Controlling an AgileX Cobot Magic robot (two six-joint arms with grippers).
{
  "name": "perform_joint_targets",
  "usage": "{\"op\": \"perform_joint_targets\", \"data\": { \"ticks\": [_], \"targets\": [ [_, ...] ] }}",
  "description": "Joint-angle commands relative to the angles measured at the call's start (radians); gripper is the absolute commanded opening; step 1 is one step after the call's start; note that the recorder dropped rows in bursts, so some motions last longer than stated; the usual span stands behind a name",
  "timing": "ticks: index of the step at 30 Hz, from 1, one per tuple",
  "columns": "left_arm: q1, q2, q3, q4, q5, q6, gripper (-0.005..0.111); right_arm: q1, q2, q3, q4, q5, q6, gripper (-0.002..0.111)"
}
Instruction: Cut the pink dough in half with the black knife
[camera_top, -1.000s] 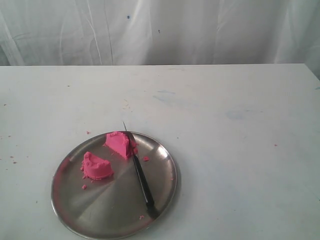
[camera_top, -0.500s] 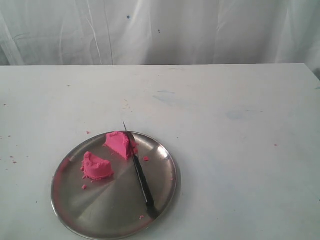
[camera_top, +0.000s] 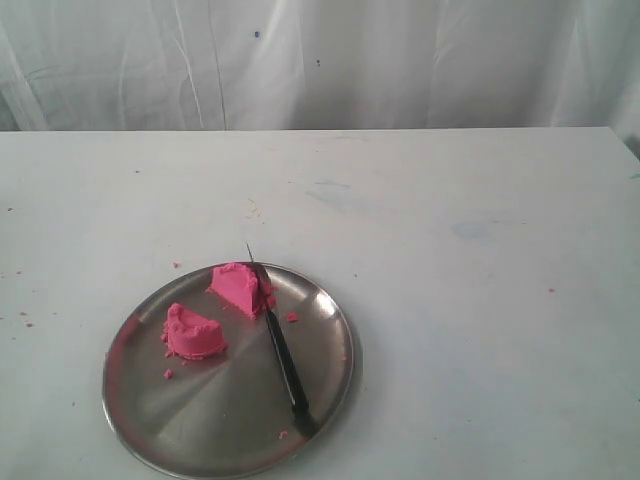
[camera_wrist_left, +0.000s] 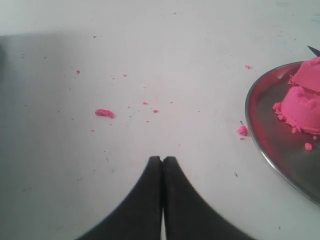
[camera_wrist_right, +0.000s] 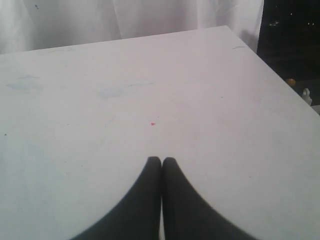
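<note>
The pink dough (camera_top: 225, 310) lies in two chunks on the steel plate (camera_top: 200, 425), the black knife (camera_top: 283, 358) resting beside the farther chunk. The left gripper (camera_wrist_left: 162, 161) is closed and empty above the tabletop (camera_top: 450, 250), short of the plate. The right gripper (camera_wrist_right: 161, 162) is closed too, far from the dough.

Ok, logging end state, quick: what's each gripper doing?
Left gripper: closed, holding nothing.
Right gripper: closed, holding nothing.
</note>
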Motion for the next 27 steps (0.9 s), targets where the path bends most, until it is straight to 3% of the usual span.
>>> {"op": "perform_joint_targets", "data": {
  "ticks": [1, 27],
  "targets": [
    [0.001, -0.005, 0.004, 0.000, -0.005, 0.006, 0.000, 0.004, -0.006, 0.002, -0.005, -0.008, 0.006, 0.000],
    [0.001, -0.005, 0.004, 0.000, -0.005, 0.006, 0.000, 0.003, -0.006, 0.002, -0.005, -0.008, -0.003, 0.000]
  ]
}}
